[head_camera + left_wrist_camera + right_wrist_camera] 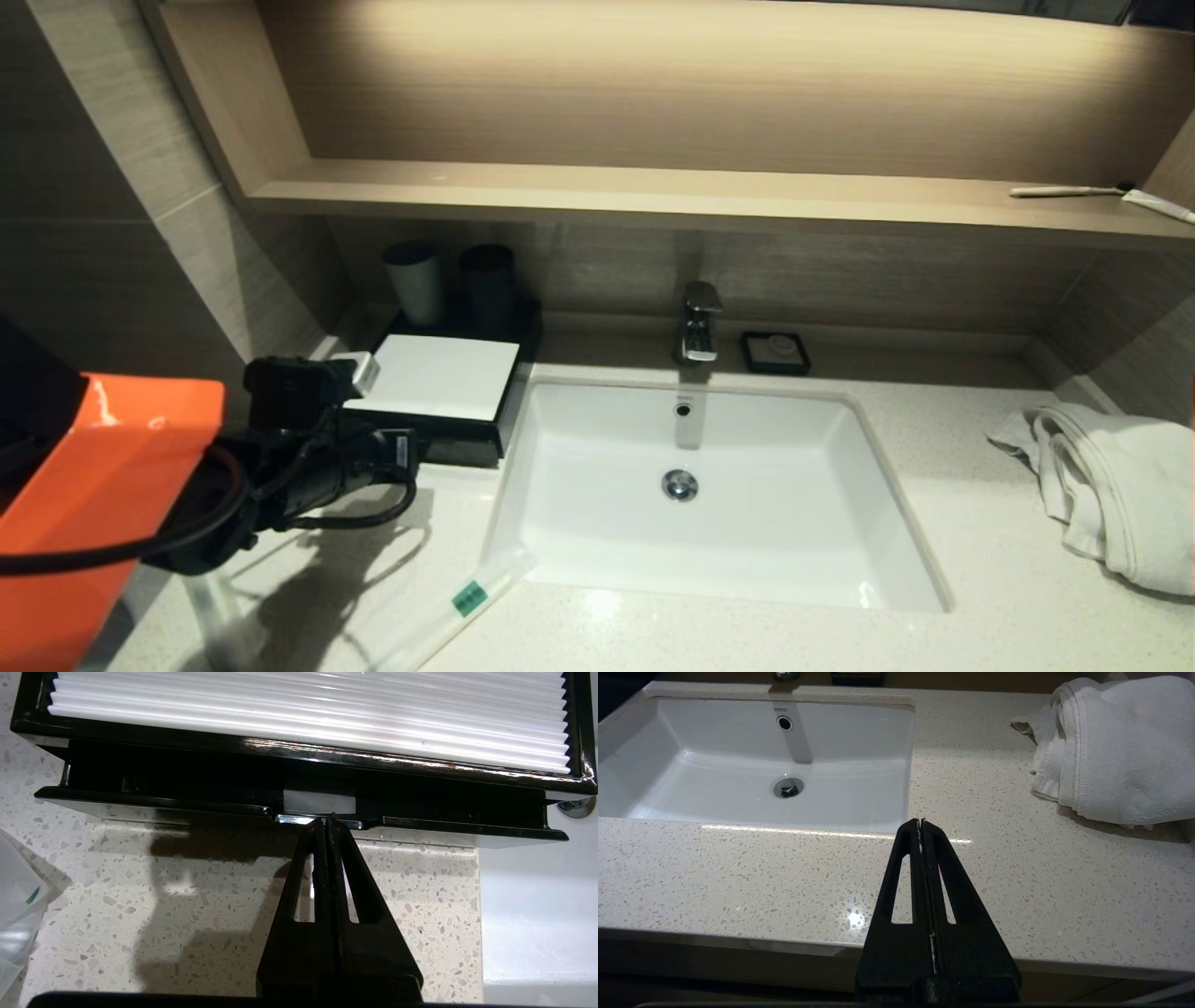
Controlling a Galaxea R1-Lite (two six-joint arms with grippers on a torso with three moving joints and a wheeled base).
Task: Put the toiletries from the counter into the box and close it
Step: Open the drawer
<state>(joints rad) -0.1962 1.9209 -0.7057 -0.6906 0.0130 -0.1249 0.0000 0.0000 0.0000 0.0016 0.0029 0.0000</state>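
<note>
The table (934, 560) is pale speckled stone with a white basin (597, 485) sunk in the middle. The box (439, 378) stands at ten o'clock from the basin, partly hidden by the left gripper (327, 821), whose jaws are pressed together at the middle of the drawer front. A slim packet with a green label (467, 597) lies at seven o'clock, its lower end cut off. The right gripper (920, 822) hovers over bare table, jaws together.
</note>
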